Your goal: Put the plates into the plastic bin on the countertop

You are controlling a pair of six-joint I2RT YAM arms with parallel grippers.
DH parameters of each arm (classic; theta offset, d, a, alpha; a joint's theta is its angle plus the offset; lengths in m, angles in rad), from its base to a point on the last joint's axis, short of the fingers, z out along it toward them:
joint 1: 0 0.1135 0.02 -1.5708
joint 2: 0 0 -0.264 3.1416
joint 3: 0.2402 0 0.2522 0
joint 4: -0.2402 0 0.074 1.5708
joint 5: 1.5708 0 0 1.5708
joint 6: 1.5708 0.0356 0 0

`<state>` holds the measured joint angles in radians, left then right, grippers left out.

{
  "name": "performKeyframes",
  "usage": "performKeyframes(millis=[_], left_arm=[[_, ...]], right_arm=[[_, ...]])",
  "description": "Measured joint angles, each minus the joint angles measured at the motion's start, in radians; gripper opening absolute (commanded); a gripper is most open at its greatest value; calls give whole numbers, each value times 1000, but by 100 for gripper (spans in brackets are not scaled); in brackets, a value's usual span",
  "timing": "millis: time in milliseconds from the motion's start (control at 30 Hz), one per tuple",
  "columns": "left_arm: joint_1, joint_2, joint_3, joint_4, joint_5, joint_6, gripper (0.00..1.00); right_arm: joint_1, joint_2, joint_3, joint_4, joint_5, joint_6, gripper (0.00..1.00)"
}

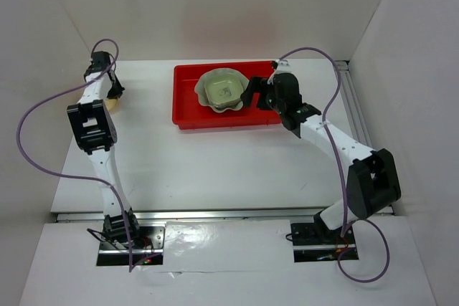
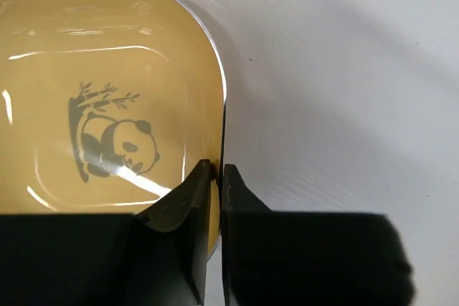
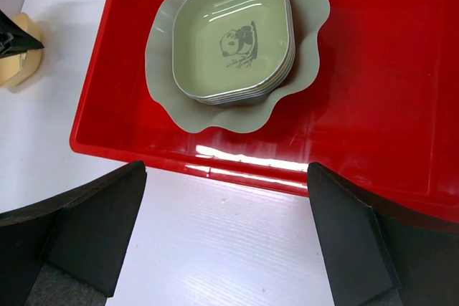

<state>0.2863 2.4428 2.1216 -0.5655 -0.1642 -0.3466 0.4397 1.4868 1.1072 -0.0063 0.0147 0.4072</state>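
The yellow-orange plate (image 2: 107,69) with a panda print lies at the far left of the white countertop (image 1: 215,170). It also shows in the top view (image 1: 112,103). My left gripper (image 2: 217,168) is shut on its right rim, one finger inside and one outside. The red plastic bin (image 1: 186,116) holds the pale-green scalloped dish (image 3: 308,5) with a stack of small dishes in it, a light green dish (image 3: 229,34) on top. My right gripper (image 3: 226,168) is open and empty, over the bin's near rim (image 3: 251,173) to the right of the stack.
White walls stand close on the left, back and right. A metal rail (image 1: 356,105) runs along the countertop's right edge. In the right wrist view the yellow-orange plate (image 3: 14,66) and the left fingers (image 3: 18,39) sit left of the bin.
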Motion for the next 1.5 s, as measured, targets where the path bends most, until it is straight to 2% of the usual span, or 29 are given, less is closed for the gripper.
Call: performKeyframes(millis=[33,200,433,567,733,833,1100,1500], left_arm=[[0,-4,0,4,-10,4,0],[-7,-47,2,0,-25,1,0],[-75,-95,80,-103,89,-57,0],[-202,-198,109,-136,137,-100,0],[-439,-376,110,-111,156,-129,0],[-570,-431,125,-90,185,-156,0],[-678,-363,136,-50,180,-263,0],[-706,-245,81,117,204,-396,0]], right_arm=[[0,0,0,0,0,1,100],[5,0,1,-2,16,14,100],[16,-12,15,-36,67,18,100],[16,-72,16,-89,112,18,100],[16,-178,20,-123,171,22,100],[16,-246,20,-153,216,27,100],[16,-415,20,-205,298,39,100],[15,-437,20,-272,328,41,100]])
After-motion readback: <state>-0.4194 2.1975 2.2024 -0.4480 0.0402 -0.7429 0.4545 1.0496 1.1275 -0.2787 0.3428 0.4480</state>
